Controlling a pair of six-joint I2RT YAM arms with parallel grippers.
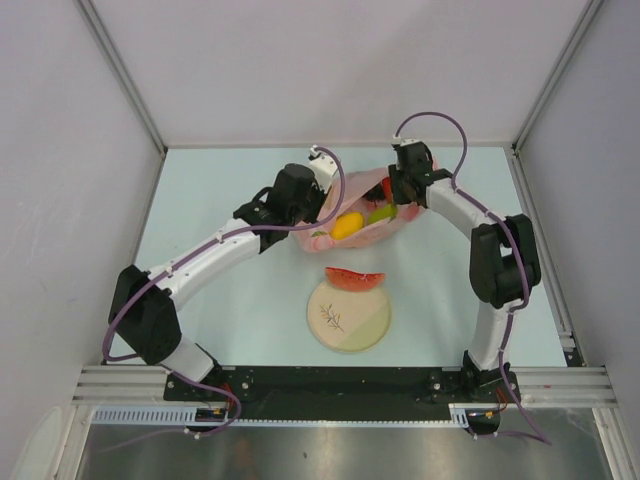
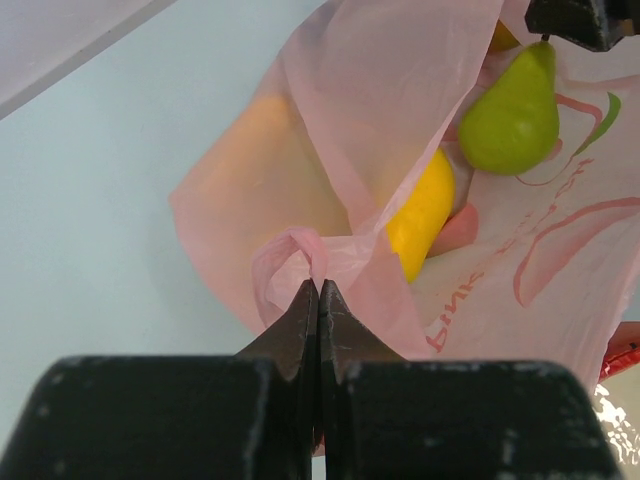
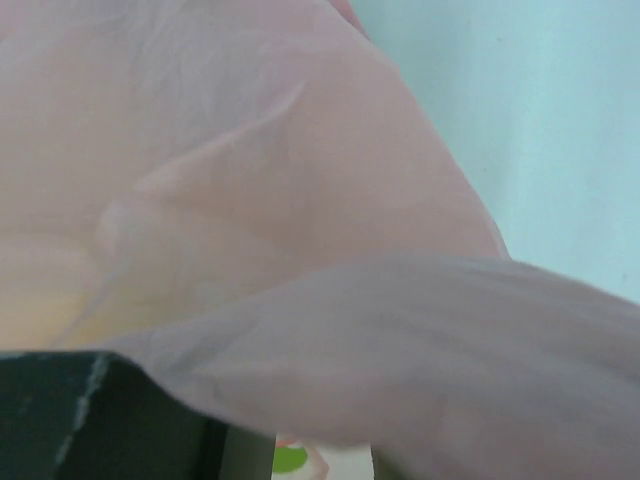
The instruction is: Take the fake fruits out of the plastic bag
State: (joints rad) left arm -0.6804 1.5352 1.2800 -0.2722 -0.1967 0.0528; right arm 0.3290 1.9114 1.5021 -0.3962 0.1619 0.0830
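Black left gripper [image 2: 318,298] pinched shut on thin pink plastic bag's [image 2: 330,150] fold; glossy green pear [image 2: 510,120], yellow fruit [image 2: 425,215] inside. Right wrist: bag film blocks view, right gripper's [image 1: 396,190] opening unclear. Top: red watermelon slice [image 1: 353,278] on round cream plate's [image 1: 355,330] rim, bag beyond

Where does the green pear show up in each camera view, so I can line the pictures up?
Top external: green pear just above centre, right of the yellow fruit.
Left wrist: green pear at upper right.
Right wrist: cannot tell; pink film covers the view.
Shared landmark: the plastic bag.
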